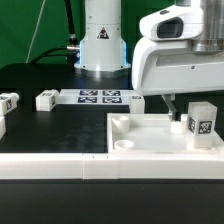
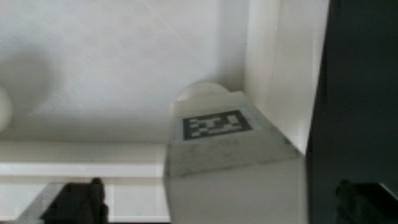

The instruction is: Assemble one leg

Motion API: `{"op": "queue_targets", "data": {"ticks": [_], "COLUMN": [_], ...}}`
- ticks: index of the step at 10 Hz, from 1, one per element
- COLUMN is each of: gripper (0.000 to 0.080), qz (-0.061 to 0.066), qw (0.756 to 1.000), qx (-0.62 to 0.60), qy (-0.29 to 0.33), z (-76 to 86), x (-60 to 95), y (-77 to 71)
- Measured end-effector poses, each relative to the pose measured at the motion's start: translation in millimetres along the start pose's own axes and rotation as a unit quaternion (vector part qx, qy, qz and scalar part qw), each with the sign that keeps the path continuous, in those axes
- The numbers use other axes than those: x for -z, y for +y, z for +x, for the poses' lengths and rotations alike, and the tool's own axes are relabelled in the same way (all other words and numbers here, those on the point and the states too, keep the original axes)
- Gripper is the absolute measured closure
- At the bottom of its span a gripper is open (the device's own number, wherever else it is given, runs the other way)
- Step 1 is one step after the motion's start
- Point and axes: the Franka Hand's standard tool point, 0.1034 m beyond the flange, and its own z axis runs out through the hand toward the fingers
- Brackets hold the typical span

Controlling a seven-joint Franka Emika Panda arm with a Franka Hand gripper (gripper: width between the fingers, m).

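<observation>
One leg [image 1: 200,122], a small white block with a black-and-white tag, stands upright on the large white square panel [image 1: 140,137] near its corner at the exterior view's right. My gripper [image 1: 172,104] hangs just above the panel, close beside this leg. In the wrist view the same leg [image 2: 217,128] stands on the panel [image 2: 107,70] ahead of my gripper [image 2: 219,204]. The dark fingertips [image 2: 75,202] are spread wide on either side and touch nothing. The gripper is open and empty.
Three more legs lie on the black table at the exterior view's left [image 1: 46,99], [image 1: 8,102], [image 1: 2,126]. The marker board [image 1: 100,97] lies in front of the robot base [image 1: 103,40]. A small white part [image 1: 137,101] lies beside it.
</observation>
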Motion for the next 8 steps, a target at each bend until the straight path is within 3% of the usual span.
{"op": "queue_targets", "data": {"ticks": [1, 2, 3, 5, 8], "gripper": [0.0241, 0.0424, 0.0508, 0.0508, 0.0508], "qz": [0.0, 0.0, 0.0, 0.001, 0.007], "qw": [1.0, 1.0, 1.0, 1.0, 0.982], "qx": [0.012, 0.006, 0.006, -0.019, -0.187], "qy": [0.0, 0.0, 0.0, 0.0, 0.003], "z": [0.0, -0.1, -0.1, -0.1, 0.8], "x": [-0.2, -0.2, -0.2, -0.7, -1.3], "y": [1.1, 1.1, 1.1, 1.1, 2.8]}}
